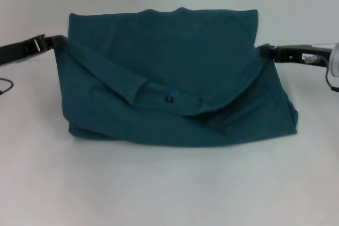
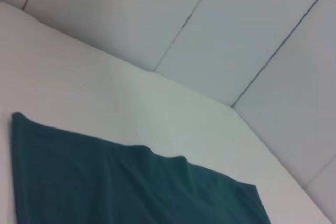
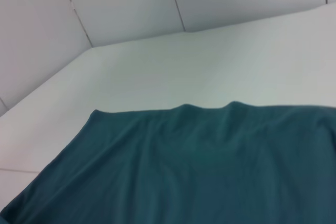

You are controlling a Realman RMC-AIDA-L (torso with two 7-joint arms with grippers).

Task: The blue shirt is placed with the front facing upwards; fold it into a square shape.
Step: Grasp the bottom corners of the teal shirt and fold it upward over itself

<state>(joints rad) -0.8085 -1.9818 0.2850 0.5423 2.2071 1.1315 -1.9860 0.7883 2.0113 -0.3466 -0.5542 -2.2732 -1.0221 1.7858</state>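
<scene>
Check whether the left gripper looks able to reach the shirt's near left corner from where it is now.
Probably yes. The left gripper sits at the blue shirt's left edge, and only the shirt's own cloth lies between it and the near left corner.

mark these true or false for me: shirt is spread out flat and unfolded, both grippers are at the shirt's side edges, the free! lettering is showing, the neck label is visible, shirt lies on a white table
1. The blue shirt is spread flat and unfolded. False: it is folded over itself into a broad bundle, with the collar band curving across its front.
2. The left gripper and the right gripper are at the shirt's opposite side edges. True.
3. The chest lettering is showing. False: only plain blue cloth faces up.
4. The neck label is visible. False: the small dark thing on the collar band is a button.
5. The shirt lies on a white table. True.
</scene>
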